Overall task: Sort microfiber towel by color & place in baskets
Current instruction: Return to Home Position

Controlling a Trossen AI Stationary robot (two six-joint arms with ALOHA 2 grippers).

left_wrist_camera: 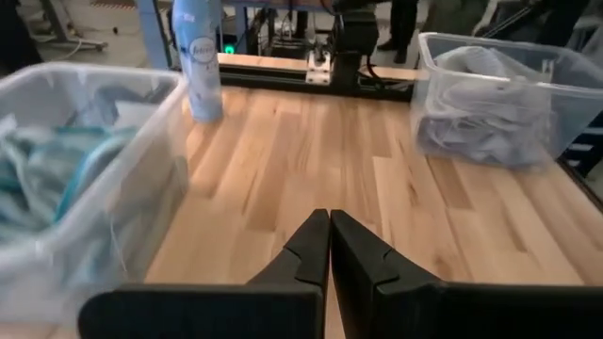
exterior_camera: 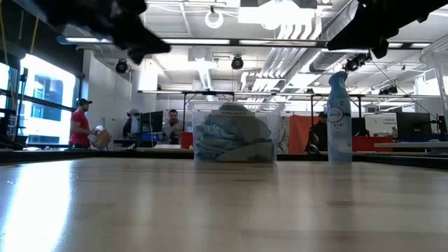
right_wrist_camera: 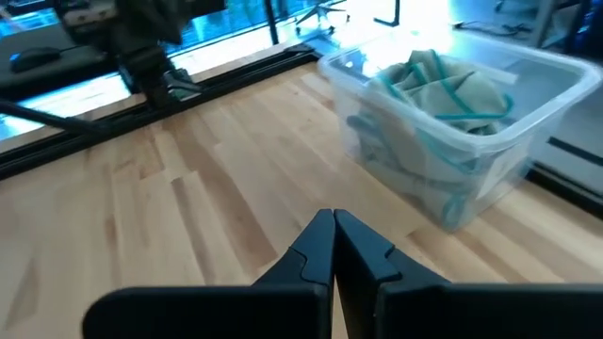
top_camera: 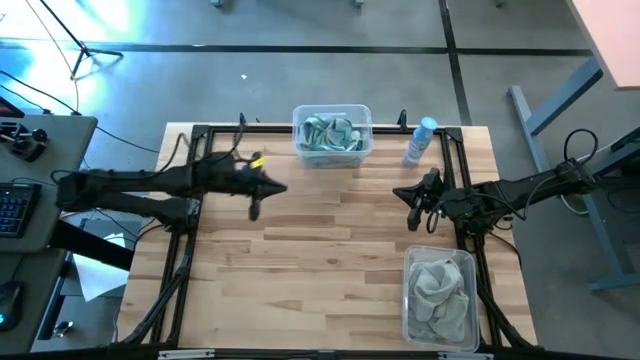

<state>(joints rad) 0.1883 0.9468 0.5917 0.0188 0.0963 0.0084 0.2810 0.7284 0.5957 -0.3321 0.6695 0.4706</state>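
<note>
A clear tub [top_camera: 332, 133] at the table's far edge holds the teal-edged towels [right_wrist_camera: 438, 89]; it also shows in the low view [exterior_camera: 234, 133] and the left wrist view [left_wrist_camera: 85, 179]. A second clear tub [top_camera: 440, 296] at the near right holds the grey towels [left_wrist_camera: 485, 108]. My left gripper [top_camera: 254, 210] hovers over the left half of the table, shut and holding nothing [left_wrist_camera: 330, 247]. My right gripper [top_camera: 411, 222] hovers over the right half, just beyond the grey tub's far end, also shut and holding nothing [right_wrist_camera: 334, 247].
A white-blue spray bottle [top_camera: 420, 142] stands upright at the far right, beside the teal tub. A black metal frame [top_camera: 190, 250] runs along the table's left, right and far sides. Bare wood [top_camera: 330, 260] lies between the two arms. People stand in the room beyond [exterior_camera: 80, 126].
</note>
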